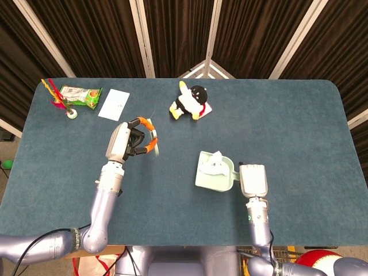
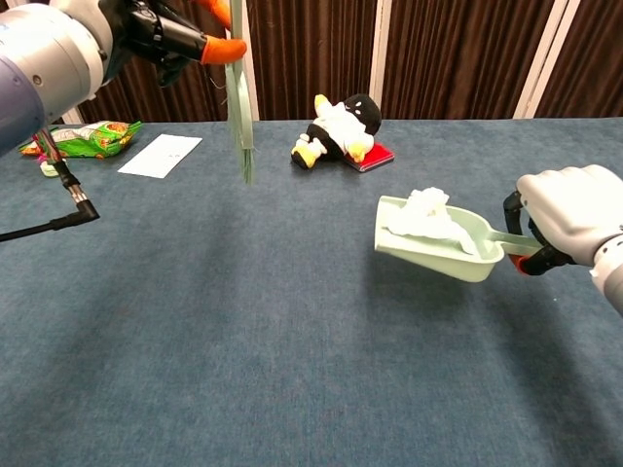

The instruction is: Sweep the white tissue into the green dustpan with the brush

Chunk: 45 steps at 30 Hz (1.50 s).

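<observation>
The chest view shows the green dustpan [image 2: 440, 245] tilted clear of the desk [image 2: 292, 341], white tissue [image 2: 425, 211] inside; the right hand [image 2: 568, 224] clamps its handle. Overhead, the left hand [image 1: 127, 141], at ten o'clock of the pan, grips the brush [image 2: 239, 107].

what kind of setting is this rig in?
Likely a lab or demo stage, not a home: dark curtains behind a blue-carpeted table with staged props, including a penguin plush, a snack packet and a dustpan.

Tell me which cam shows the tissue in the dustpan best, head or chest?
Chest view. The white tissue shows side-on as a crumpled heap inside the green dustpan, which the right hand holds tilted off the table. Head view shows the tissue only from above, small, with little shape.
</observation>
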Available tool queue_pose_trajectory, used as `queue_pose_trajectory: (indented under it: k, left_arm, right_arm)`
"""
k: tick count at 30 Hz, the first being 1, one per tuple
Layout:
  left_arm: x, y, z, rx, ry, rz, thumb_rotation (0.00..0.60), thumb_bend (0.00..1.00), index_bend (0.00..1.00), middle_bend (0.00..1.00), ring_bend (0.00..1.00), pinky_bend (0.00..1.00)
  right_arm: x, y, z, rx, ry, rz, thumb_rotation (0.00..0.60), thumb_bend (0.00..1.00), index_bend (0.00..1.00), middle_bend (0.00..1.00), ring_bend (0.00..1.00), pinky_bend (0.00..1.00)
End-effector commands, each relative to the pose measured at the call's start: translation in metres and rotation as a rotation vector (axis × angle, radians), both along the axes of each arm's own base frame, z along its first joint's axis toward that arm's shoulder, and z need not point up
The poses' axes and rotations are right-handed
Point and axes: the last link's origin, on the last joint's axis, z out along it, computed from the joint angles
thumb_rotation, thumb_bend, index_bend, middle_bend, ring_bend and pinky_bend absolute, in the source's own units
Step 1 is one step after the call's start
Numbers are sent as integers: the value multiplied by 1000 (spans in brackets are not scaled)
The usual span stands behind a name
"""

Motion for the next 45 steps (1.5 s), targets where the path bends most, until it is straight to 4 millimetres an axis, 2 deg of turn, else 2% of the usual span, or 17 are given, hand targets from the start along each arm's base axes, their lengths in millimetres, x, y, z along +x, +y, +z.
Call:
queue_pose_trajectory:
  k: [1,5,10,15,25,45]
  left_arm:
    - [2,0,-1,0,-2,-2,600,470,790,1000,850,822]
    - [4,0,-1,5,-2,-8,600,470,790,1000,850,822]
    - [6,0,2,11,-5,-11,600,470,790,1000,850,823]
    - [4,-1,3,11,-2,-8,600,470,790,1000,850,823]
    - [-4,-1,5,10,5,4,600,470,790,1000,850,823]
    - [-7,-1,5,18,12,-4,600,470,790,1000,850,823]
  right_arm:
    - [4,-1,2,-1,-91,-47,600,550,781,866,859,742]
    - [9,-4,6,-14,-149,-54,600,550,781,866,859,742]
    - [6,-6,8,-21,-119,-26,600,550,781,866,859,742]
    - [-2,-7,7,-30,-18,23,600,550,781,866,859,742]
    - [-19,-8,0,-28,31,-35,600,550,781,866,859,742]
    - [-46,-5,-6,-21,126,-59,600,550,772,866,859,742]
